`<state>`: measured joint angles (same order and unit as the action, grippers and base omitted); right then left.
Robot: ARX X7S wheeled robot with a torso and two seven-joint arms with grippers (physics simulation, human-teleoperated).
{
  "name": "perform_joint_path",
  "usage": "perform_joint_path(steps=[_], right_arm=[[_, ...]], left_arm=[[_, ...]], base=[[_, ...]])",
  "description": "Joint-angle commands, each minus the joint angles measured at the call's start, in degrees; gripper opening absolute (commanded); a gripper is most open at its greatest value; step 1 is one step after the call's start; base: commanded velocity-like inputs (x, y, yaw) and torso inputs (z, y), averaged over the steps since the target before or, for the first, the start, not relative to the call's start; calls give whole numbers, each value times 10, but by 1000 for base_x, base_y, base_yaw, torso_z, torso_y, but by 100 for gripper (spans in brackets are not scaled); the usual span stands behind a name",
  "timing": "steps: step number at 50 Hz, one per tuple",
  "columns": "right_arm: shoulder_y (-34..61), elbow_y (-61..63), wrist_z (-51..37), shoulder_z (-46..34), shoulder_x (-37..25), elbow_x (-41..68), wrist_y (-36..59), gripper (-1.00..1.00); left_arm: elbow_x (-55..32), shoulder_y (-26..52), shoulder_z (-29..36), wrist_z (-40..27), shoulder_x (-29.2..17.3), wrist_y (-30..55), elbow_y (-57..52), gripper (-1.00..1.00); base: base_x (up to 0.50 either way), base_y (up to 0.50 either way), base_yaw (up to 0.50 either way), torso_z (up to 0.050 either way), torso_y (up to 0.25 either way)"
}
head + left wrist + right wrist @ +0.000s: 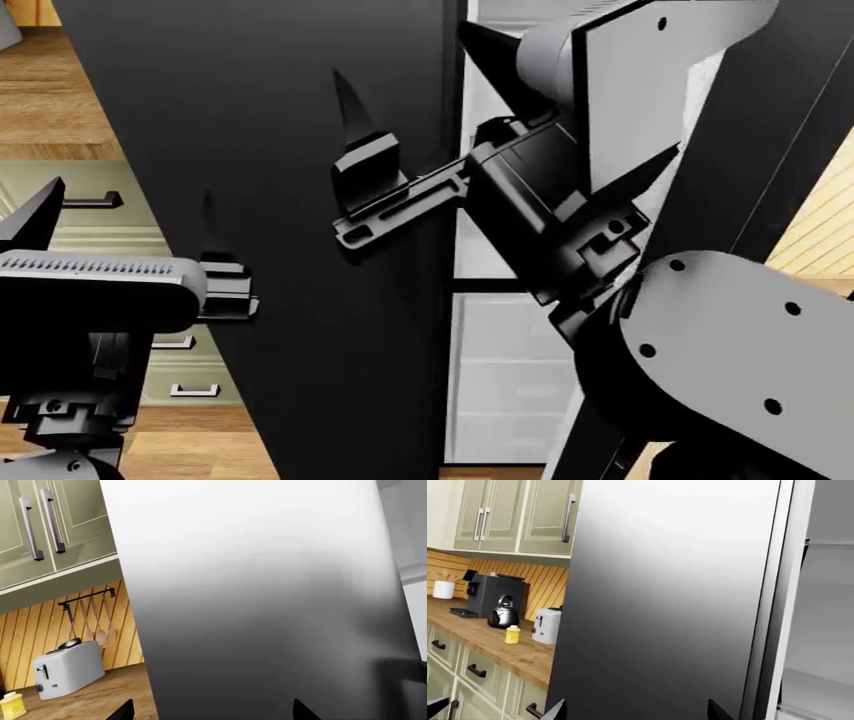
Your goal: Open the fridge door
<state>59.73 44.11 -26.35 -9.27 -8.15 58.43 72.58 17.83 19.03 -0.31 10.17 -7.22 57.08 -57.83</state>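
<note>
Head view had the fridge door (727, 130) swung ajar at the right, white fridge interior (501, 360) showing between it and the black left leaf (267, 120). The right gripper (350, 165) sat spread open in front of that left leaf, holding nothing. Left gripper (200, 290) was near the leaf too, and it was open. Toaster (67, 670) on the counter (100, 700).
</note>
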Motion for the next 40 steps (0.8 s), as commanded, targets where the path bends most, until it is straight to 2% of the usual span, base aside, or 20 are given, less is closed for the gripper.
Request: perform_joint_path(steps=[1,8,28,40], right_arm=[[12,-57,39,-49,5,-63,-48,100],[16,-93,31,-65,9,-90,-64,100],[28,-200,-6,-8,3,-139,-131,100],[4,-196,-40,8,-6,-154,-146,100]], left_arm=[[-1,-1,0,-1,0,-1,0,100],[-1,-2,1,-2,-1,1,-2,100],[-2,1,1,-2,-2,3,0,100],[-5,-3,-2,-4,-1,-1,1,100]], base=[[0,0,0,0,0],[0,0,0,0,0],[0,0,0,0,0],[0,0,0,0,0]])
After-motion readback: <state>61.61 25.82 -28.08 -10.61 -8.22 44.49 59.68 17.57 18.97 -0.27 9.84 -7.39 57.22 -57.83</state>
